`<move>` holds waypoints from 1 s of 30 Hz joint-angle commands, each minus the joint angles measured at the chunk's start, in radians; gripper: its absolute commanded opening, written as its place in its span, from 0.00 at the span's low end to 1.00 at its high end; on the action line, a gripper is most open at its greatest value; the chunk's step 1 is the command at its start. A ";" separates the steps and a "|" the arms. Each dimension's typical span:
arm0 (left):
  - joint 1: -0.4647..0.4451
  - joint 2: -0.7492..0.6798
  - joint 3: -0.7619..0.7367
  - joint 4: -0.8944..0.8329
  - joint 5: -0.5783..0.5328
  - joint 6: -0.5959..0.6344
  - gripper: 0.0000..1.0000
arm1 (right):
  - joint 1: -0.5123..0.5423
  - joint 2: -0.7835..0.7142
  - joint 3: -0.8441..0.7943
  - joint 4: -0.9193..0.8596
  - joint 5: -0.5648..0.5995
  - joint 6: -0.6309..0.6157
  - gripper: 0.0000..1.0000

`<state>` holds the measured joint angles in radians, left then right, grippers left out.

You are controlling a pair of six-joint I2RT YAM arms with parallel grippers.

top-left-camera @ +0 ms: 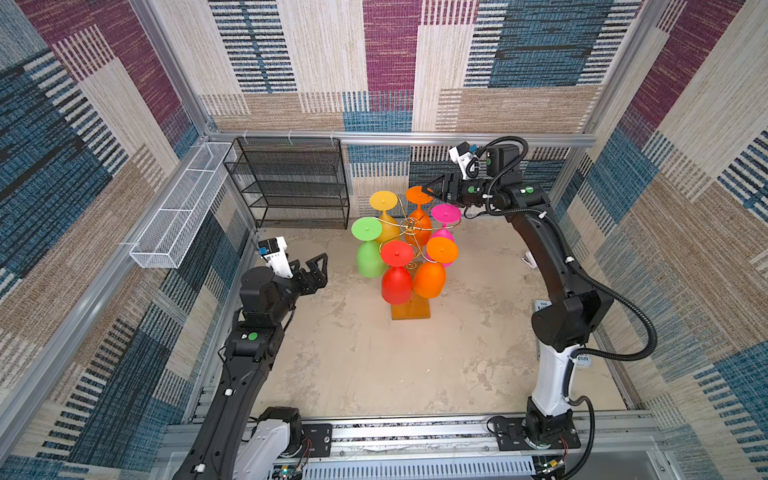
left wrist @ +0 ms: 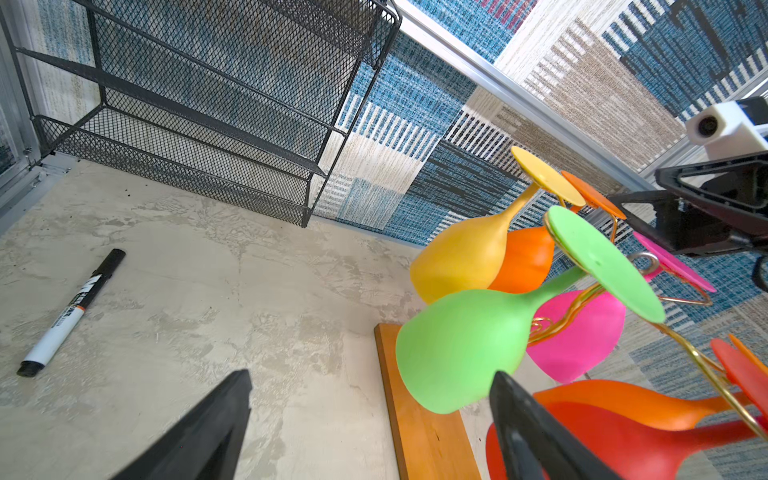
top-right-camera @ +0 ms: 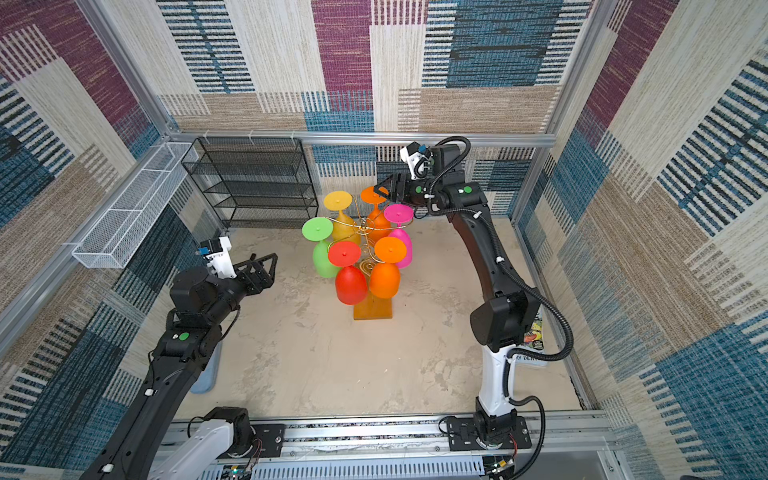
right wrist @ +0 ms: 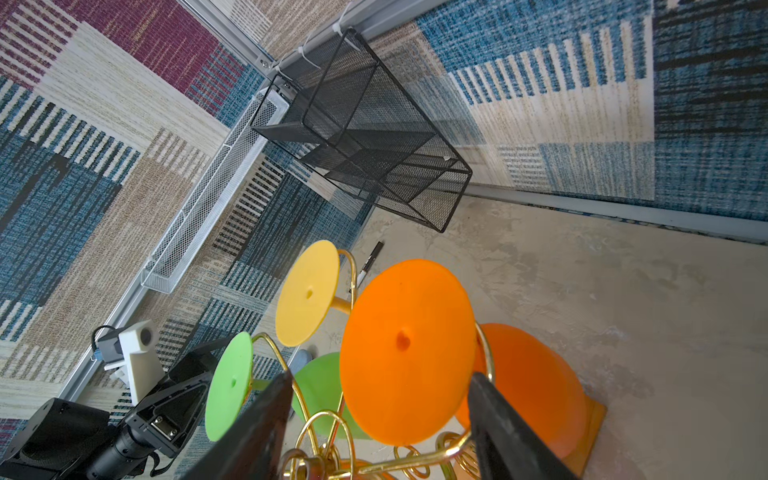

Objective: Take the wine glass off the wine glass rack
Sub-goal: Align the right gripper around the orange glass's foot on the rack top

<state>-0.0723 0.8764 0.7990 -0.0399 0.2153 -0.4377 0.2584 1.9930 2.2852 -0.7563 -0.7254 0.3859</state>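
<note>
Dead centre on the table (top-left-camera: 353, 365) stands the rack (top-left-camera: 411, 311), wooden base down, its gold arms loaded with six glasses hanging bowl-down. Round the clock in a top view: back orange glass (top-left-camera: 419, 195) at twelve, pink glass (top-left-camera: 446, 213) at two, front orange glass (top-left-camera: 441, 249) at four, red glass (top-left-camera: 397, 253) at seven, green glass (top-left-camera: 366, 228) at nine, yellow glass (top-left-camera: 383, 200) at eleven.

Right gripper (top-left-camera: 430, 190) reaches in from one o'clock, up at the back orange glass's foot. The right wrist view shows the jaws parted, one finger (right wrist: 257, 428) on each side of that orange disc, a gap showing on one side, nothing clamped. The glass hangs on its arm.

Left gripper (top-left-camera: 318, 267) hovers at nine o'clock, near the green glass, not touching, jaws spread wide and empty. A marker (left wrist: 70, 311) lies on the table by the black shelf (top-left-camera: 291, 183), out at ten o'clock.
</note>
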 commanded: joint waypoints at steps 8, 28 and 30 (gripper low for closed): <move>-0.001 -0.007 -0.011 0.037 0.004 -0.013 0.92 | 0.006 0.025 0.026 -0.023 -0.023 0.011 0.61; -0.001 -0.008 -0.031 0.058 0.007 -0.025 0.91 | 0.010 0.070 0.031 -0.046 -0.004 0.033 0.34; -0.001 -0.010 -0.034 0.057 0.007 -0.027 0.92 | 0.011 0.072 0.031 -0.049 0.001 0.036 0.31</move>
<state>-0.0723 0.8688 0.7704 -0.0120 0.2153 -0.4450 0.2661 2.0552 2.3157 -0.7372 -0.7280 0.3988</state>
